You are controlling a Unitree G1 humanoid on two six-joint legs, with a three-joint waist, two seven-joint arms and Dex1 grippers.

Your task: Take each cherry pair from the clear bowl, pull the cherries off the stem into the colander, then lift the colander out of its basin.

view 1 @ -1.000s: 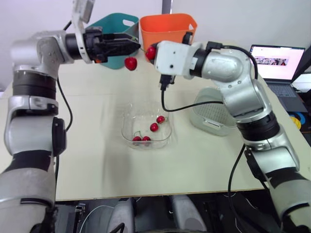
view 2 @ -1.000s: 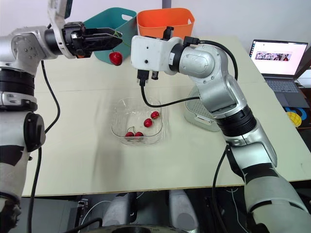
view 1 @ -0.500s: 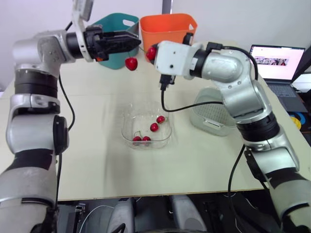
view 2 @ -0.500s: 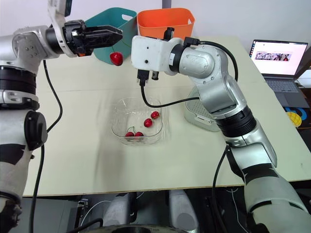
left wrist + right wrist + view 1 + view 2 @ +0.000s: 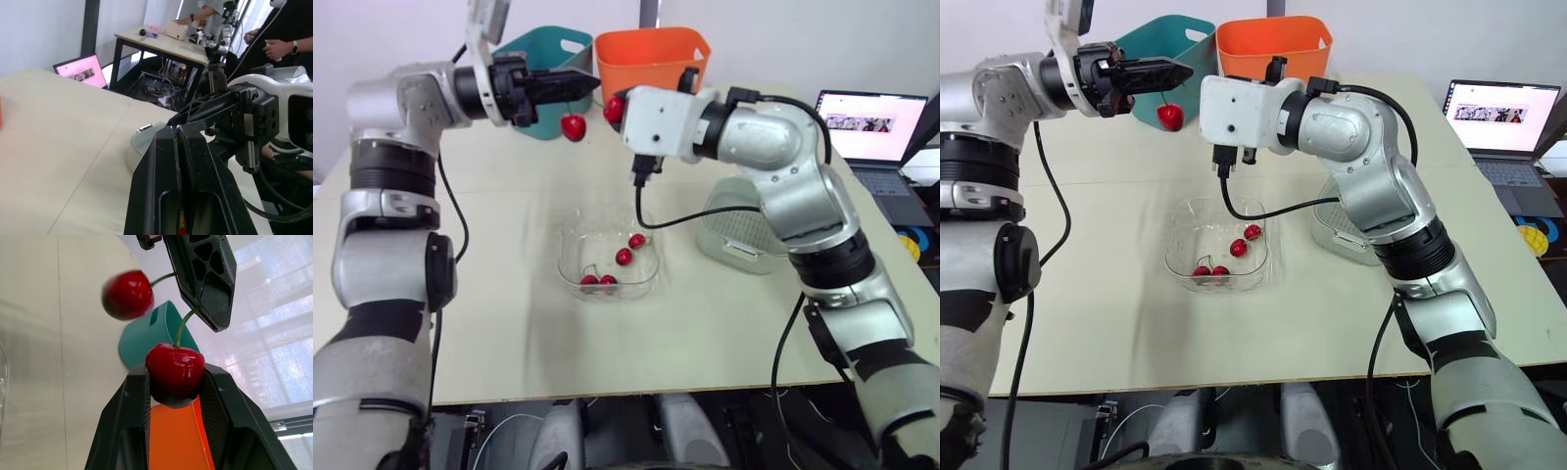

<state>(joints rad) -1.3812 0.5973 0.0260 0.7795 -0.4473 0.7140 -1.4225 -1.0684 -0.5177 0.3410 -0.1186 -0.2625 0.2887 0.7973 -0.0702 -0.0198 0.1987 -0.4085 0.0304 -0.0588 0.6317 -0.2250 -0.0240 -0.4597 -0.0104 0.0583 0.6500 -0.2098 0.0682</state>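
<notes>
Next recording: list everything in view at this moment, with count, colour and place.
table: 1, beige, under everything.
clear bowl: 1, transparent, table centre.
cherries in bowl: 4, red, inside the clear bowl.
held cherry pair: 1, red, in the air past the bowl; one cherry hangs by its stem.
colander: 1, pale, inside its basin.
basin: 1, clear, right of the bowl.
teal bin: 1, far edge.
orange bin: 1, beside the teal bin.
laptop: 1, dark, screen lit, far right.
people: at least two, background.
left gripper: black, pinching the stem.
right gripper: black, clamped on the pair's other cherry.
</notes>
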